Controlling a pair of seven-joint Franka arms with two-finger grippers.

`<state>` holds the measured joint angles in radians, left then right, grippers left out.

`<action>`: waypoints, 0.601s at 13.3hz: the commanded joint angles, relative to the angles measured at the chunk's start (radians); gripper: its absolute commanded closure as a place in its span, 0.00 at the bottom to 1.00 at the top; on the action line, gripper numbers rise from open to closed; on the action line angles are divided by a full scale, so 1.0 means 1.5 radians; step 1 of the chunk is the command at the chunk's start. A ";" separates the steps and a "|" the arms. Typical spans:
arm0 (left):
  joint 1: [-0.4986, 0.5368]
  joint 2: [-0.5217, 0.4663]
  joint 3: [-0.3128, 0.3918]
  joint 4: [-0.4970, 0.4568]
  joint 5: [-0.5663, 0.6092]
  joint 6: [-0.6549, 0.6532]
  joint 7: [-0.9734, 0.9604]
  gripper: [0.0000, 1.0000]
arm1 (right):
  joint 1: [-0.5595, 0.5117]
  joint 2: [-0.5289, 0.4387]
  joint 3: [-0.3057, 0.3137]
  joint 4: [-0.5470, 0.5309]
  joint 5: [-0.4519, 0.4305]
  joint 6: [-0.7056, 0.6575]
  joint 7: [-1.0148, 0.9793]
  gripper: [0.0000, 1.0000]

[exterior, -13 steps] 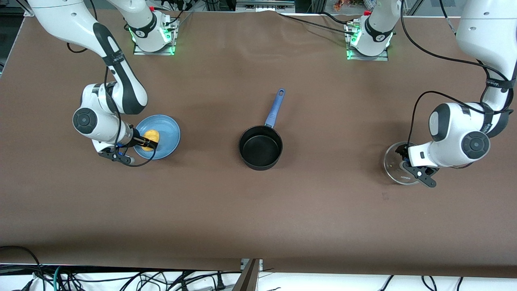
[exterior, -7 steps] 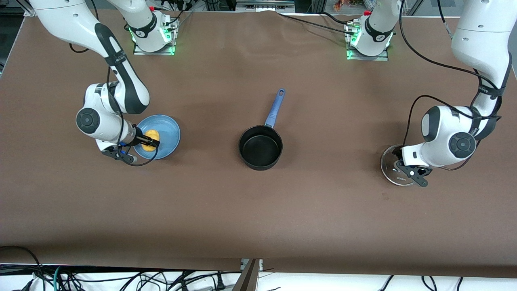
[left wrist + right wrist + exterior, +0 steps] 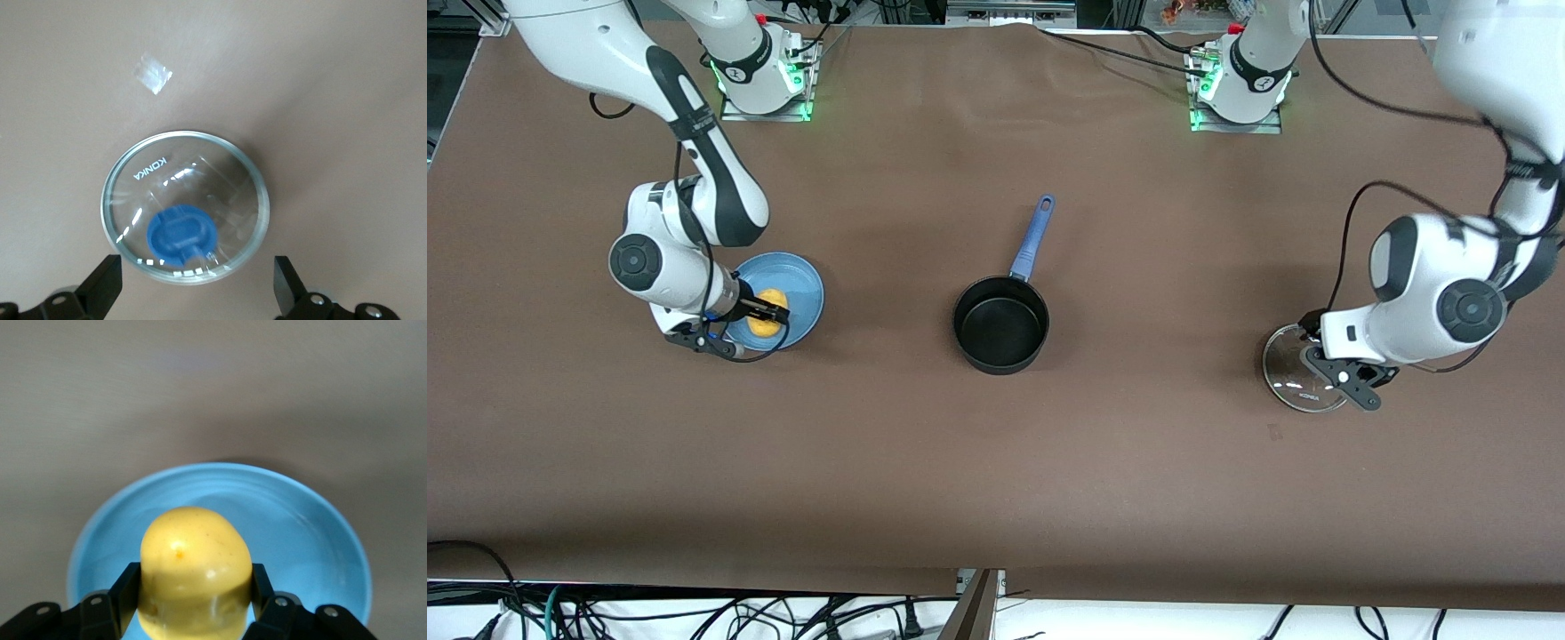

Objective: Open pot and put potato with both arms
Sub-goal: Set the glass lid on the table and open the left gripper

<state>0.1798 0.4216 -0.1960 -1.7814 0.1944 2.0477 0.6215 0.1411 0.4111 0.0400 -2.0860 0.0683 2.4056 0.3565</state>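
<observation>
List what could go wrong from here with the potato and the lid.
1. The right pincer grips the rounded potato only at its sides over the blue plate; it might slip during the carry to the open pot.
2. The left pincer is open above the glass lid on the table; it could knock the lid.

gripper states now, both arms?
Left end effector: open, over the glass lid lying on the table, holding nothing.
Right end effector: shut on the potato, above the blue plate.
</observation>
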 commanded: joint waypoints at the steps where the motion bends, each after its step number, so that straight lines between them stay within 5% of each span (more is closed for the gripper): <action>1: -0.002 -0.074 -0.063 0.082 0.003 -0.181 -0.131 0.00 | 0.040 -0.045 0.002 0.020 0.002 -0.020 -0.012 0.59; 3: -0.001 -0.089 -0.138 0.170 0.004 -0.303 -0.290 0.00 | 0.066 -0.047 0.038 0.092 0.002 -0.091 -0.007 0.59; 8: -0.010 -0.131 -0.141 0.255 -0.052 -0.408 -0.379 0.00 | 0.196 0.019 0.045 0.283 0.007 -0.218 0.078 0.56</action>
<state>0.1491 0.2064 -0.4215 -1.4745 0.1454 1.5021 0.0612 0.3650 0.3579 0.1133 -1.7698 0.0730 2.1126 0.4080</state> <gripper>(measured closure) 0.000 0.300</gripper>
